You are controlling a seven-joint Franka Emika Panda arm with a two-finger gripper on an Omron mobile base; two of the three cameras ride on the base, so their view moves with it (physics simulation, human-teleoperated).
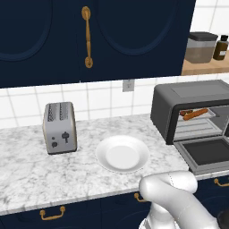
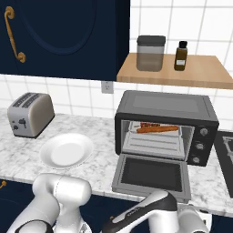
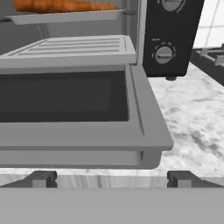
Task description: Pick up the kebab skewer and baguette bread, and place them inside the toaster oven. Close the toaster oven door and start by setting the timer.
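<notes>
Hand view, toaster oven door [image 3: 78,131] just above tool [image 3: 112,178]

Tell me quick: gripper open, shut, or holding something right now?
Gripper: open and empty, fingertips spread wide just in front of the lowered toaster oven door.

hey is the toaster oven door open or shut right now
Open. The toaster oven door lies folded down flat over the counter, window pane up, and the toaster oven interior shows the baguette bread on the upper tray.
</notes>
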